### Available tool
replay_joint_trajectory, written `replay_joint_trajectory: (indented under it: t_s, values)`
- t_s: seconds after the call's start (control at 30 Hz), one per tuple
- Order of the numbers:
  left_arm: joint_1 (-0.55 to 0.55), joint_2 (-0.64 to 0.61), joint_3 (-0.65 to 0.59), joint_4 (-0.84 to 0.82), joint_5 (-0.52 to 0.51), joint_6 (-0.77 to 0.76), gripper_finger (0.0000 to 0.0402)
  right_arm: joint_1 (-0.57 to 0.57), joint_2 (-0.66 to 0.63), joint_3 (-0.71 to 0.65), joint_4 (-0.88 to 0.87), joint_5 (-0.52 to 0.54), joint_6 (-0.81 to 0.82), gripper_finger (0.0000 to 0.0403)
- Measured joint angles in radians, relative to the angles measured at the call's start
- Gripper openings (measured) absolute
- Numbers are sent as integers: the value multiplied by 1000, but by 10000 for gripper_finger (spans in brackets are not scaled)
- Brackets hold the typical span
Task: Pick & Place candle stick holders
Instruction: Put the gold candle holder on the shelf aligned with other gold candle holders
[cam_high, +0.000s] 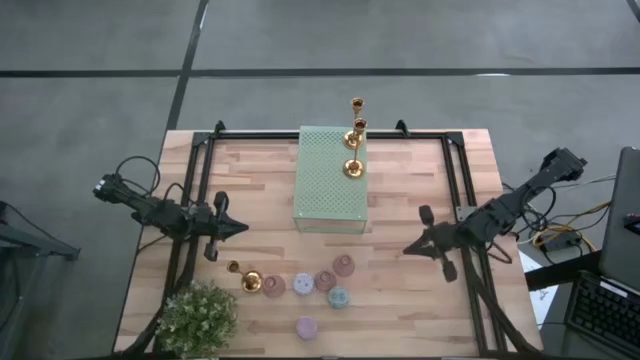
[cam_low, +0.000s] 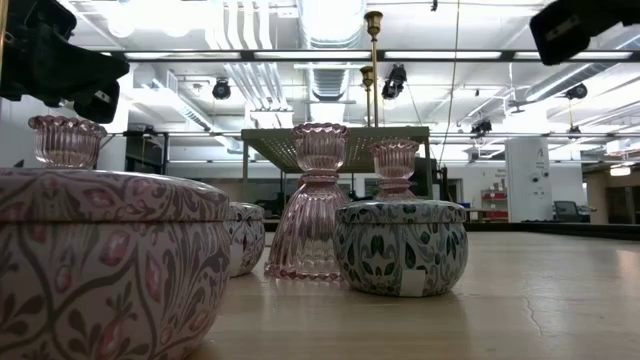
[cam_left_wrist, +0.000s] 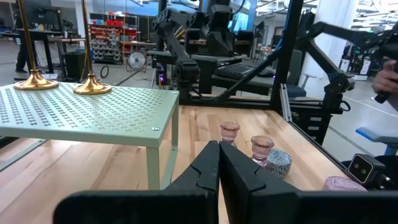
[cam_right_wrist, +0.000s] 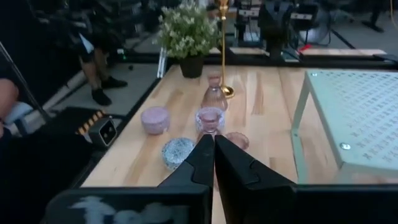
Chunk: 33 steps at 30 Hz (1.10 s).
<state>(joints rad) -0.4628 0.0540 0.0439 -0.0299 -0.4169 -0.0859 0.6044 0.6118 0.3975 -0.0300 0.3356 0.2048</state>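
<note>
A: Where are the candle stick holders?

B: Two gold ones (cam_high: 353, 168) stand in a row on the pale green perforated block (cam_high: 331, 180), near its far right edge. A third gold holder (cam_high: 248, 281) stands on the counter (cam_high: 400, 310) near the front, just beside the pink glass holders (cam_high: 343, 266) and the small round tins (cam_high: 338, 297). This group is close to the front edge, and the potted plant (cam_high: 197, 316) fills the front left corner next to it.

A: And the pincers?

B: The left pincer (cam_high: 240, 228) hangs over the counter, left of the block, with its fingers pressed together and holding nothing. The right pincer (cam_high: 408, 250) is on the right side, also closed on nothing, and it points toward the pink group.

A: Is there room to move?

B: Yes. Between the block and the front group there is a bare strip of wood, and the right half of the counter is open up to the black frame rail (cam_high: 462, 190). The near part of the block's top is bare too.
</note>
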Motion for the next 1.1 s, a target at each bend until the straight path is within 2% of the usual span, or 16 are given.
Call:
replay_joint_trajectory:
  t_s: [0.3, 0.7, 1.1]
  values:
    - [0, 0, 0, 0, 0, 0, 12, 0, -251, -188, 19, -8, -33, 8]
    - [0, 0, 0, 0, 0, 0, 12, 0, -482, -365, 22, -29, -51, 8]
    - [0, 0, 0, 1, 0, 0, 12, 0, -467, -368, 27, -29, -93, 8]
